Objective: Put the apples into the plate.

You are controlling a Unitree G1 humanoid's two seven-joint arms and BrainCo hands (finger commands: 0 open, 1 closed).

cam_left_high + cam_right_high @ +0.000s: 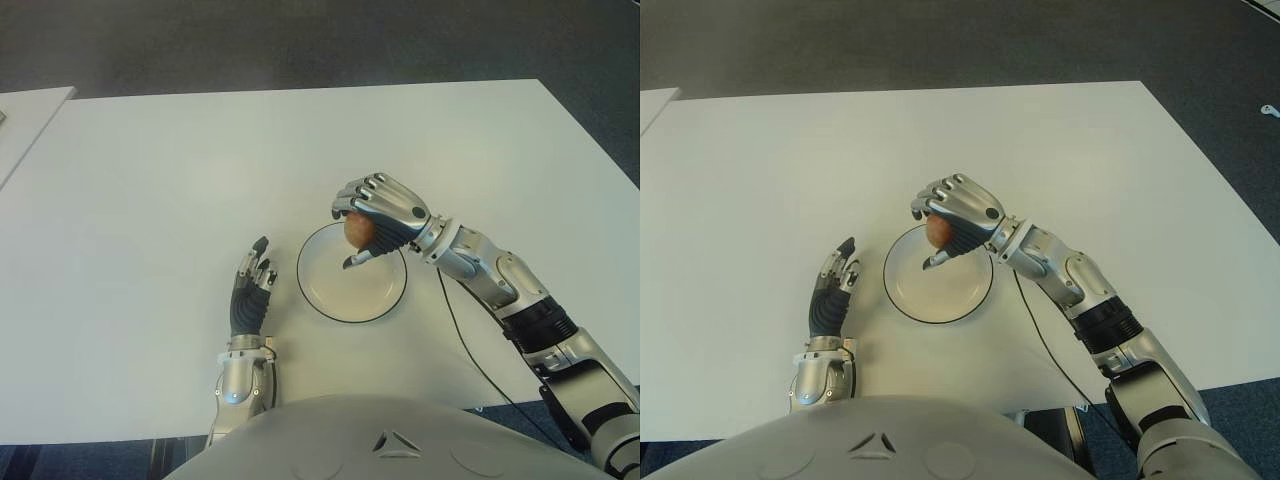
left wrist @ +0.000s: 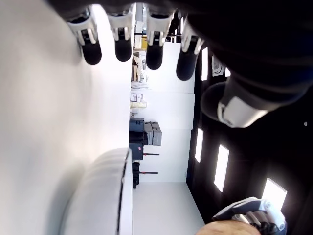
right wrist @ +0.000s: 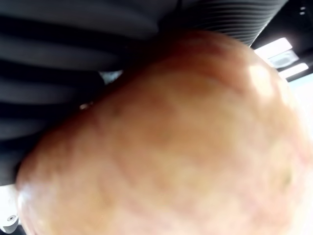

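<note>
At the upper left of the frame a second table (image 1: 25, 120) edges in, apart from the white table (image 1: 180, 180) where the work is. Low and left of centre, the left hand (image 1: 250, 290) shows over the white top, just left of the plate, fingers (image 2: 154, 51) straight and relaxed, holding nothing. The plate (image 1: 325, 295) sits at centre frame, white with a dark rim; only one apple is in sight. The right hand (image 1: 380, 215) is over the plate's upper right part, fingers curled round the apple (image 1: 360, 230), which fills the right wrist view. The apple does not touch the plate. The hand covers the plate's far rim. A thin black cable (image 1: 465, 345) runs along the table under the right forearm toward the lower right edge.
</note>
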